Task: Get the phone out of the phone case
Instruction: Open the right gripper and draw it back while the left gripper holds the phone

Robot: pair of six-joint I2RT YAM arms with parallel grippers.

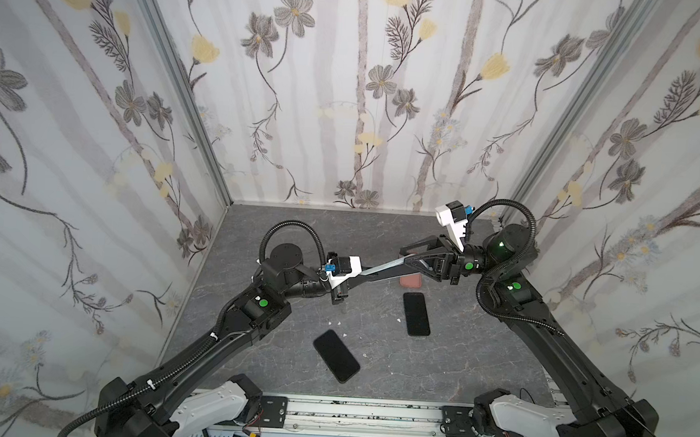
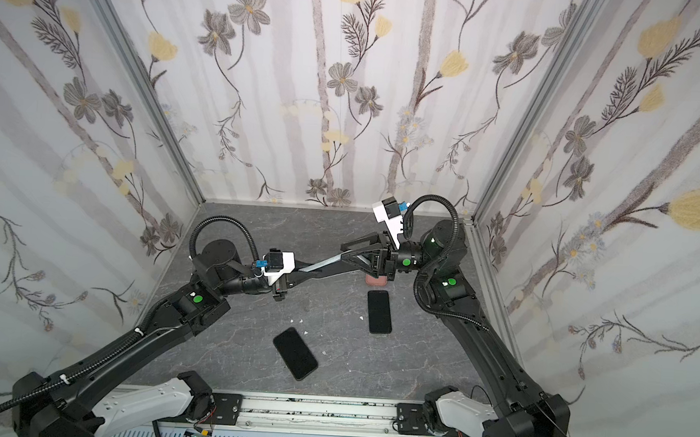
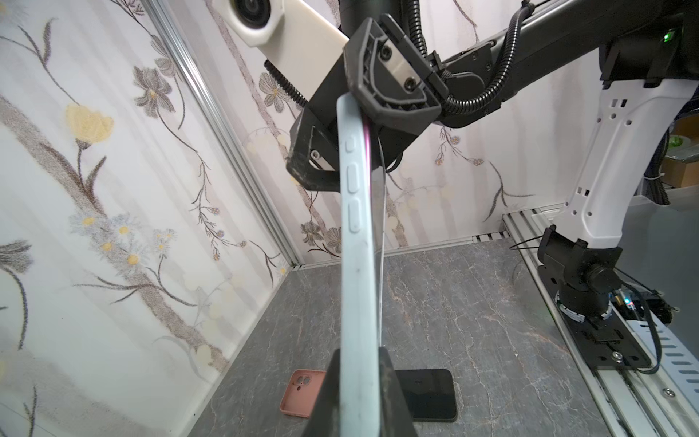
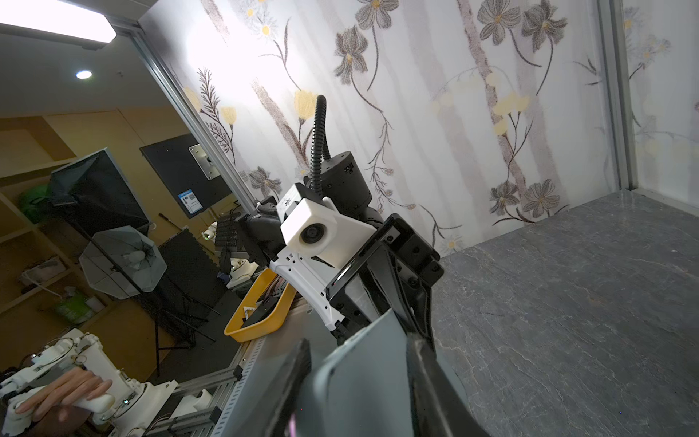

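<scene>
In both top views the two arms meet above the middle of the grey worktop [image 1: 477, 360] and carry a pale blue phone case [image 1: 387, 265] between them, clear of the surface and slanting upward toward the right arm. The left fingers [image 1: 378, 276] pinch its lower end. The right fingers [image 1: 419, 247] reach around its upper end. Beneath that end a pink case [image 1: 411, 280] lies flat on the worktop. A black phone [image 1: 416, 314] lies just in front of the pink case, and a second black phone [image 1: 336, 355] lies nearer the front edge, turned at an angle.

In the left wrist view the phone case [image 3: 359, 265] runs edge-on away from the camera, its moulded side buttons showing. The left fingers [image 3: 393, 397] are pressed against both of its faces. The phone [image 3: 370, 151] shows as a thin purple edge along the case's open side, seated inside it. At the far end the right fingers [image 3: 393, 87] stand on either side of the case.

In the right wrist view the case's smooth back [image 4: 359, 378] fills the space between the right fingers [image 4: 423, 378]. They are spread to about its width, and I cannot tell whether they press on it. The left fingers [image 4: 397, 287] grip the far end.
</scene>
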